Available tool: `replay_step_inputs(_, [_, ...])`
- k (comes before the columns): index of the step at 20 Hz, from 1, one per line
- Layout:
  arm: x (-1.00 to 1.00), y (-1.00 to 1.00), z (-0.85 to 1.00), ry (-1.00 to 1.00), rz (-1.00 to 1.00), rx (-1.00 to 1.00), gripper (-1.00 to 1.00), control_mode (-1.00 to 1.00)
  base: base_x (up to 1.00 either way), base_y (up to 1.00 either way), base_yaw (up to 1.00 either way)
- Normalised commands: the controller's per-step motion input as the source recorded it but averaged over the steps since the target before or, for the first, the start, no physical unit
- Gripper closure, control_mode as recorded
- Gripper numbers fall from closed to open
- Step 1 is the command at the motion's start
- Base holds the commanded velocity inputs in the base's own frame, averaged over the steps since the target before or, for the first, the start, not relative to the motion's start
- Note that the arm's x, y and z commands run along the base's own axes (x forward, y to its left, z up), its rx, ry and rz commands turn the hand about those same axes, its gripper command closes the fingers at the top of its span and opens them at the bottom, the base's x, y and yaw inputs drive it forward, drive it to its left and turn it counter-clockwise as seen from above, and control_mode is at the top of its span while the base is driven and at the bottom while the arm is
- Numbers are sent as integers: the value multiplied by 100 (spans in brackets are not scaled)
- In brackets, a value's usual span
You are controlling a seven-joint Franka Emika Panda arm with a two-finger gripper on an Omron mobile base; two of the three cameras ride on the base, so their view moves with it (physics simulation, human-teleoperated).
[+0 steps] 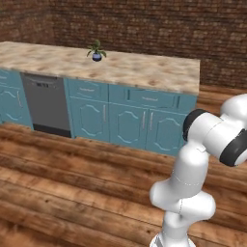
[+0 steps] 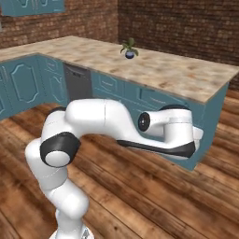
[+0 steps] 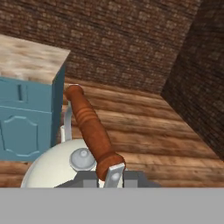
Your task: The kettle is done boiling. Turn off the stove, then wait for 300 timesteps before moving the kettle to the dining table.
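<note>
Hand (image 3: 109, 177) pinching the brown handle of the white kettle (image 3: 57, 164), kettle at 7 o'clock in the hand view above wooden floor (image 3: 144, 127), teal-sided marbled surface (image 3: 30, 59) at 10 o'clock, small potted plant (image 1: 97, 50) on surface.

The kettle (image 3: 52, 168) is cut off at the hand view's bottom, so only its top, lid knob and brown handle are seen. The gripper (image 3: 109, 177) is only slightly hidden under that handle. The counter (image 1: 144, 72) is clipped at the left edge.
</note>
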Motion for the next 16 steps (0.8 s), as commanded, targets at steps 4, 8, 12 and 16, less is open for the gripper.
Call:
replay_step_inputs(4, [0,0,0,0,0,0,100,100,14,-61,-6])
replay_step_inputs(8, [0,0,0,0,0,0,100,100,23,-57,-1])
replay_step_inputs(12, [0,0,0,0,0,0,100,100,36,-48,0])
replay_step_inputs(16, [0,0,0,0,0,0,100,100,43,-42,0])
